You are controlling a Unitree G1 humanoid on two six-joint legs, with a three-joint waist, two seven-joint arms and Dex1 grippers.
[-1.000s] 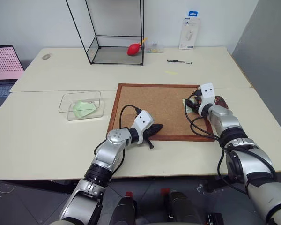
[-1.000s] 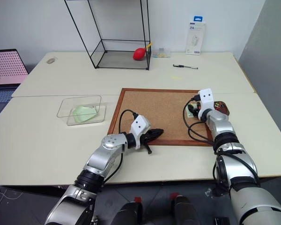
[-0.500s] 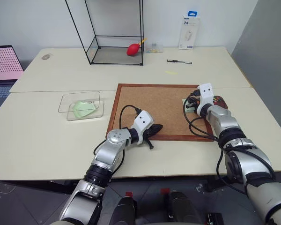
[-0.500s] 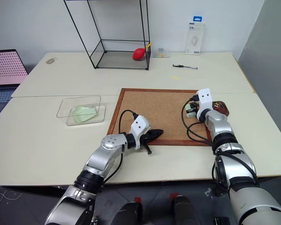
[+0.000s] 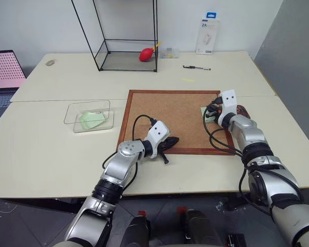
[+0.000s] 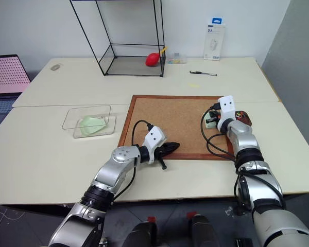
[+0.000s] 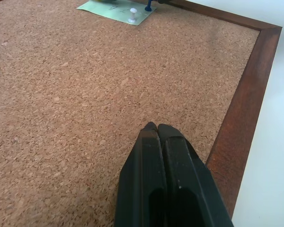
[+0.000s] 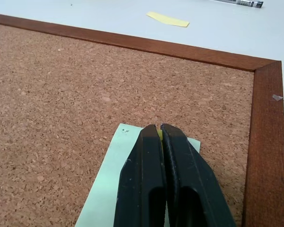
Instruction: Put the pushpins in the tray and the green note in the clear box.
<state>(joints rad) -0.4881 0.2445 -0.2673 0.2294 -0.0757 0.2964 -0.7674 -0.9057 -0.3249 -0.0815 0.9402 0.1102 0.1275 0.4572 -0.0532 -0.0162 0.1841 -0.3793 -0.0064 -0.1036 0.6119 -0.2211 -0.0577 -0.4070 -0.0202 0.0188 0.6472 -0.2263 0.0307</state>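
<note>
I read the left hand (image 7: 157, 126) as closed on nothing, its fingers pressed together over the cork board (image 5: 170, 110) near the board's front edge. The right hand (image 8: 160, 127) is closed too, fingers meeting over the green note (image 8: 113, 189) at the board's right edge; a sliver of yellow shows between the tips, but I cannot tell if a pushpin is pinched there.

The note lies flat on the cork. In the left wrist view a white pushpin (image 7: 131, 20) and a dark blue pushpin (image 7: 148, 8) stand in it.

The tray (image 6: 244, 118) sits on the worktop just beside the board's right edge, behind the right wrist, with coloured specks in it too small to sort.

The clear box (image 5: 90, 116) sits left of the board and holds a rumpled pale green sheet (image 5: 90, 120). Toward the worktop's far edge, the wire-framed glass case (image 5: 124, 38) holds a red bulb-shaped object (image 5: 147, 53).
</note>
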